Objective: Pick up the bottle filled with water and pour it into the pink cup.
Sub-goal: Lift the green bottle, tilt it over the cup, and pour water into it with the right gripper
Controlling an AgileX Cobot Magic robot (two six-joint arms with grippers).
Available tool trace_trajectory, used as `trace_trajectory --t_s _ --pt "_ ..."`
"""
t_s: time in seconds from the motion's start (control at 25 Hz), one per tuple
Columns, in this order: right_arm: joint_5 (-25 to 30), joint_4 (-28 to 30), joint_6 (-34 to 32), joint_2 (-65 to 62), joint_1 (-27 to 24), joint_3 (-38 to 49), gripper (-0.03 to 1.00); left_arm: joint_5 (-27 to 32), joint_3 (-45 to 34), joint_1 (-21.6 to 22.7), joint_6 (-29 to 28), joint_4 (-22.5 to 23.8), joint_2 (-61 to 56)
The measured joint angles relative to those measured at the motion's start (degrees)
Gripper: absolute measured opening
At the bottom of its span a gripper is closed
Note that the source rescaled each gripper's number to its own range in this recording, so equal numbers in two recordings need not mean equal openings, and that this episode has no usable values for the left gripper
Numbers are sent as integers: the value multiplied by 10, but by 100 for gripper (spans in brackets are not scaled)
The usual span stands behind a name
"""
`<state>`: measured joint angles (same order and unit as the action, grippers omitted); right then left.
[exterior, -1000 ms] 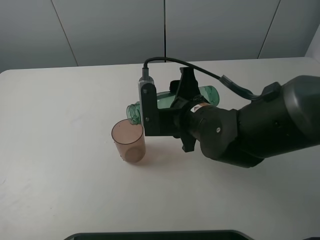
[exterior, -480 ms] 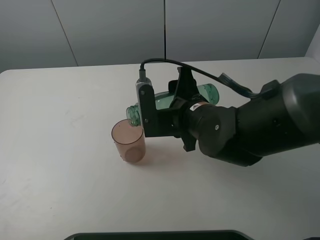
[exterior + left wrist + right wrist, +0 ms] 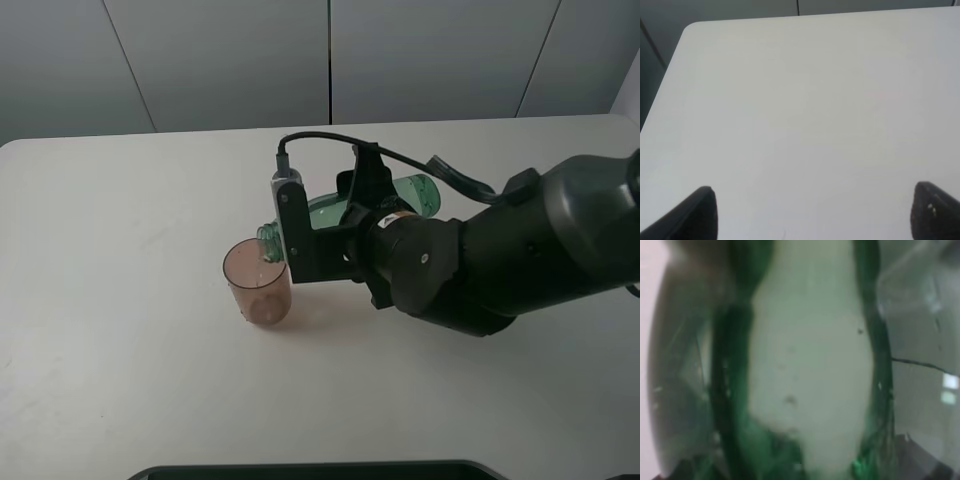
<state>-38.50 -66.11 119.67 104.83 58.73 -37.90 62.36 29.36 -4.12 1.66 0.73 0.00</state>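
In the exterior high view the green-tinted bottle (image 3: 325, 211) lies almost on its side above the table, tilted neck down. Its open mouth (image 3: 268, 238) hangs right over the far rim of the pink cup (image 3: 258, 282). My right gripper (image 3: 360, 215) is shut on the bottle's middle, with one finger above it and one below. The cup stands upright on the table. The right wrist view is filled by the bottle's clear green wall (image 3: 805, 365). My left gripper (image 3: 812, 212) is open over bare table, and only its two dark fingertips (image 3: 702, 212) show.
The white table (image 3: 120, 200) ends at a grey panelled wall behind. A dark flat edge (image 3: 320, 470) lies along the near side of the table. The bulky right arm (image 3: 500, 255) covers the table's right half, with its cable looping above the bottle.
The bottle has tipped further, and its mouth has dropped closer to the cup's rim. The right arm rolled slightly with it. The cup has not moved.
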Motion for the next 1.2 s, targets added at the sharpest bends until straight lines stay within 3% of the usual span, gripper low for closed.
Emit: trace_trajectory --t_s 1.2 --pt "-13 -7 1 2 0 0 0 0 0 0 0 0 0"
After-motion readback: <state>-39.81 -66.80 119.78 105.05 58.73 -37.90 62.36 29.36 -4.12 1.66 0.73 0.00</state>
